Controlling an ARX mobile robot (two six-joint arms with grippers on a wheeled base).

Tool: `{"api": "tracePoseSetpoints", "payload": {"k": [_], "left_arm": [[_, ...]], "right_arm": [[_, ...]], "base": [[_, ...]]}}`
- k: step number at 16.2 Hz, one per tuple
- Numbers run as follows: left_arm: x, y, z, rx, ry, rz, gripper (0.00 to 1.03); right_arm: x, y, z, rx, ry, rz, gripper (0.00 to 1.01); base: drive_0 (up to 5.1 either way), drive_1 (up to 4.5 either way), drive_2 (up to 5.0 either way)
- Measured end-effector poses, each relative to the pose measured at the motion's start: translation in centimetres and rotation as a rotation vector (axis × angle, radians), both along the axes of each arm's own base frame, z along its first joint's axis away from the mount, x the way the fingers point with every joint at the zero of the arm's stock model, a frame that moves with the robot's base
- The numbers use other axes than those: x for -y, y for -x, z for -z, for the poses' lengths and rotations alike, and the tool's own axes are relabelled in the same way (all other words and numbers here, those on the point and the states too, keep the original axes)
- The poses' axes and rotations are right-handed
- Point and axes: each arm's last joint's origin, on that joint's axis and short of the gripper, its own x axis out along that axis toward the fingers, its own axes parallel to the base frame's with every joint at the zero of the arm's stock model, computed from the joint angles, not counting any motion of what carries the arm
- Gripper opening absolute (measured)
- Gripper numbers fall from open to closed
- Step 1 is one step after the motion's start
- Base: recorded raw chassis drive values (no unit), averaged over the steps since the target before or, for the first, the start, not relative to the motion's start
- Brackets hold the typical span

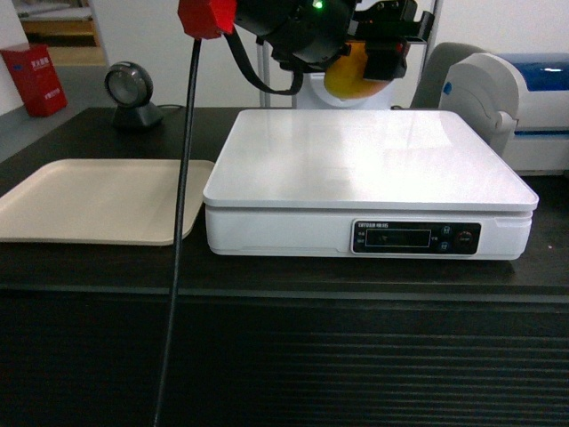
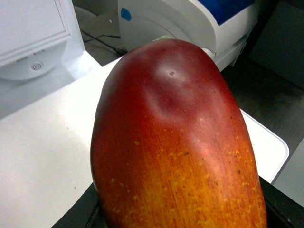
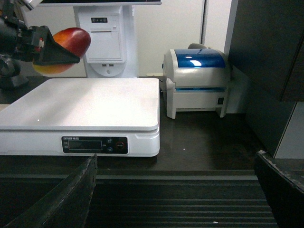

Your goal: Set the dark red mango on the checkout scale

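Dark red mango [image 3: 69, 42] gripped in left end effector [image 3: 52, 52], above scale [image 1: 373, 169]

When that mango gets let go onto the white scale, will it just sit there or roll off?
The mango is oval and rounded, so it may rock or roll a little. Its skin looks glossy, and the scale top is flat and shiny, so it could slide. The left pincer holds it above the scale, so a gentle release seems wise.

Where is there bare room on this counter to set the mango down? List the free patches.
The big white boxy scale has its whole glossy platform bare. The flat beige tray to its left is bare too. The black counter strip before the white-and-blue printer is free. Crowded: behind the scale, where the left gripper holds the dark red mango.
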Motion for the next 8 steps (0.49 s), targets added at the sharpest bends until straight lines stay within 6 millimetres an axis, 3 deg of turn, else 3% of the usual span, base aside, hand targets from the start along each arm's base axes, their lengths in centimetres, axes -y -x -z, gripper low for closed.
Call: {"api": "tracePoseSetpoints", "payload": {"k": [6, 8], "left_arm": [[2.6, -0.2, 3.8, -0.184, 0.004, -0.053, 0.61], [3.9, -0.3, 3.6, -0.214, 0.024, -0.047, 0.61]], "right_arm": [[0.0, 0.0, 0.0, 0.000, 0.000, 0.000, 0.98], [0.0, 0.0, 0.0, 0.000, 0.000, 0.000, 0.98]], "base": [[0.0, 0.00, 0.0], [0.0, 0.00, 0.0]]}}
